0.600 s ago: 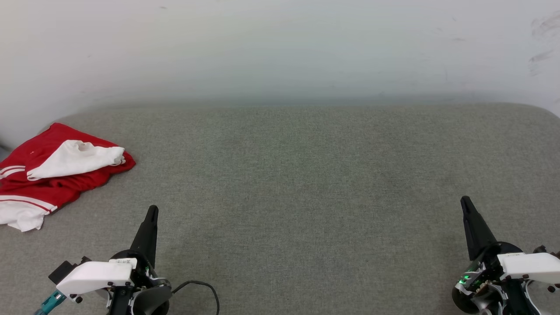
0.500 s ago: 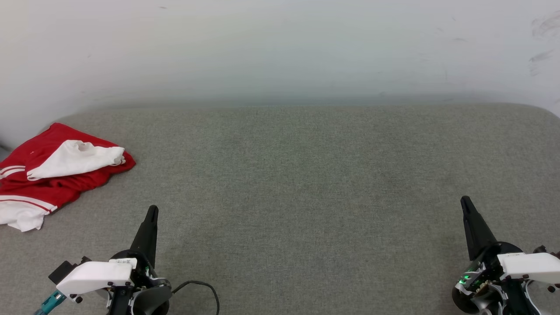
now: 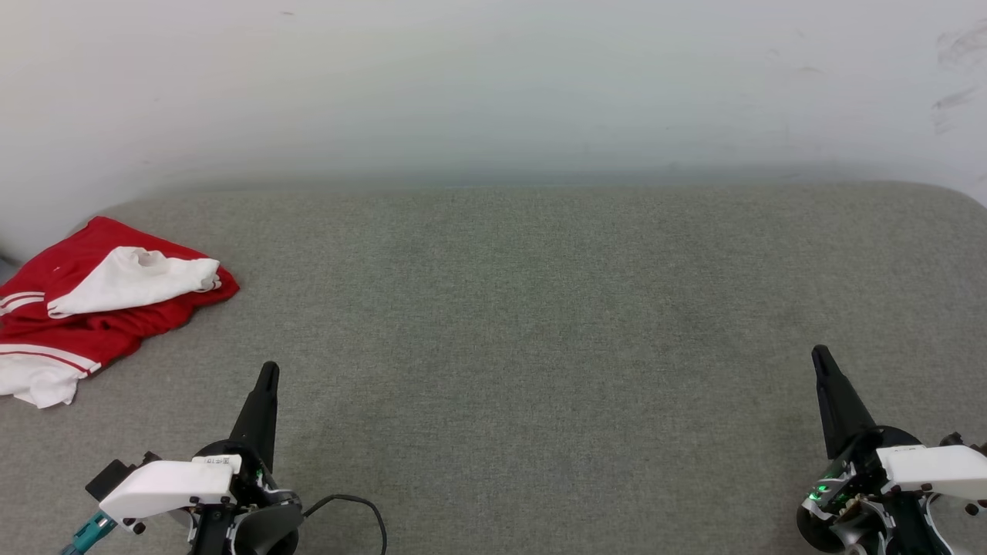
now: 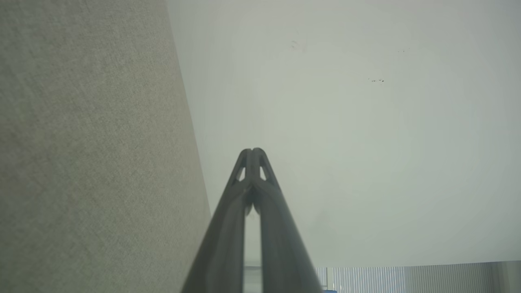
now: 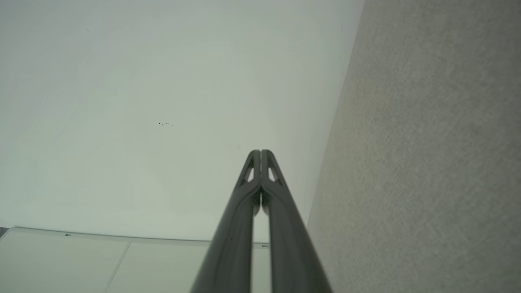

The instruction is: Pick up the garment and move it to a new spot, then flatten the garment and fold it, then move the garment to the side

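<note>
Grey counter [image 3: 540, 324]: broad middle suits flattening. Garment [image 3: 100, 308] lies bunched at its left edge, well apart from both claws. Left claw [image 3: 267, 370], the nearer, and right claw [image 3: 817, 353] sit parked, tips together, empty; pickup judged not begun.

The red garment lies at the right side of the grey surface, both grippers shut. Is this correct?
No: the head view shows the garment at the left side of the grey surface; the left gripper and right gripper are shut.
</note>
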